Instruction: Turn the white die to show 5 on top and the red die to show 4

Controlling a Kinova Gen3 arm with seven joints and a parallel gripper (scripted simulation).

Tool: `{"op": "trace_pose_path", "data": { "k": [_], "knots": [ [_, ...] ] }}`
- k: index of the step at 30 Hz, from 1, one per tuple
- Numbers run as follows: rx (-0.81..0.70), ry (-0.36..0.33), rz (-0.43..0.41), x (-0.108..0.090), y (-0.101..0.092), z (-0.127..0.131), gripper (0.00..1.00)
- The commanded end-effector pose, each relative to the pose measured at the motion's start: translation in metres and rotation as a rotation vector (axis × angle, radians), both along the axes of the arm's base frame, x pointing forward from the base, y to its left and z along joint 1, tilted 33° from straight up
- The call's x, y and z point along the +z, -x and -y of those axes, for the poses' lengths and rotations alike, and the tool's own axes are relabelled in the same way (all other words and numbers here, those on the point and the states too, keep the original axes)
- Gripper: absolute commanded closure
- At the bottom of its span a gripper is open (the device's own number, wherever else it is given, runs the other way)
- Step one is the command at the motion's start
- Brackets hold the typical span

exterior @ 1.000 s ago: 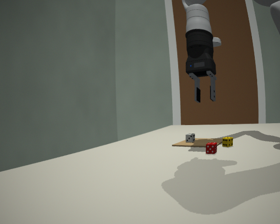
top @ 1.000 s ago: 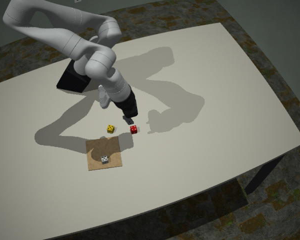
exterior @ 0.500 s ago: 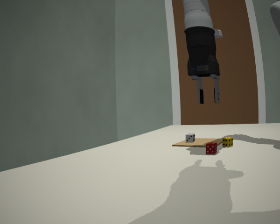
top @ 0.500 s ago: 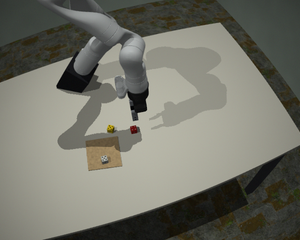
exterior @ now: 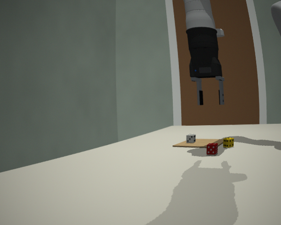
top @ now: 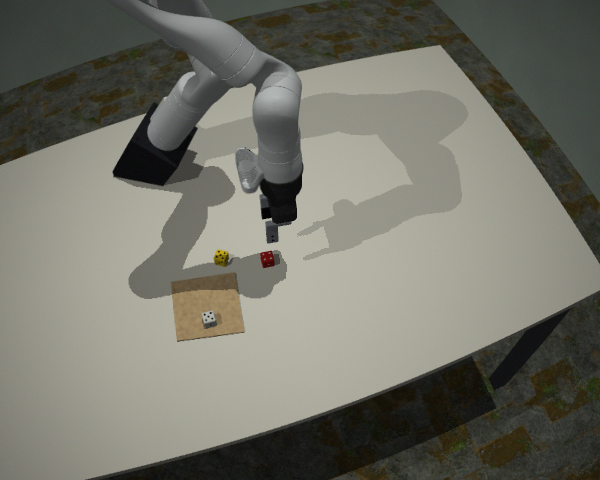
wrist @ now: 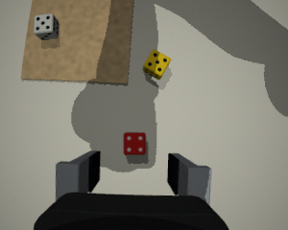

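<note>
Left to right in the top view, the white die (top: 208, 318) (exterior: 190, 138) (wrist: 45, 26) sits 5-up on the mat (top: 189, 310) (exterior: 179, 144) (wrist: 82, 62), towards the worktop's near edge — then the red (top: 267, 258) (exterior: 211, 148) (wrist: 134, 143), 4-up beyond the mat, awaits pickup by the wide, unladen gripper (top: 270, 219) (exterior: 210, 104) (wrist: 133, 167), which should descend astride it.

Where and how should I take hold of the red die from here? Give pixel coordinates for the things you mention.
Come straight down with the open pincer (top: 278, 219) (exterior: 210, 104) (wrist: 133, 167) and grip two opposite upright sides of the red die (top: 267, 259) (exterior: 211, 148) (wrist: 134, 143). It's a cube lying flat, four up, and nearly square to the fingers, so the pads should meet flat faces; nothing crowds it.
</note>
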State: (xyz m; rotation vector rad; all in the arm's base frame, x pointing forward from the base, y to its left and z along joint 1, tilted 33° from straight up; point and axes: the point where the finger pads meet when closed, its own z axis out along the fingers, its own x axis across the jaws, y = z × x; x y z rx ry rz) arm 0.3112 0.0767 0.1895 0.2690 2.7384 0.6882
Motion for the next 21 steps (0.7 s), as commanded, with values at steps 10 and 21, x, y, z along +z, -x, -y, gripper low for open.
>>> {"op": "trace_pose_path", "data": {
  "k": [10,21],
  "knots": [
    [-0.016,-0.009,-0.009,0.0,0.001,-0.003,0.0],
    [-0.248,-0.114,-0.172,-0.013,0.011,-0.008,0.0]
  ]
}}
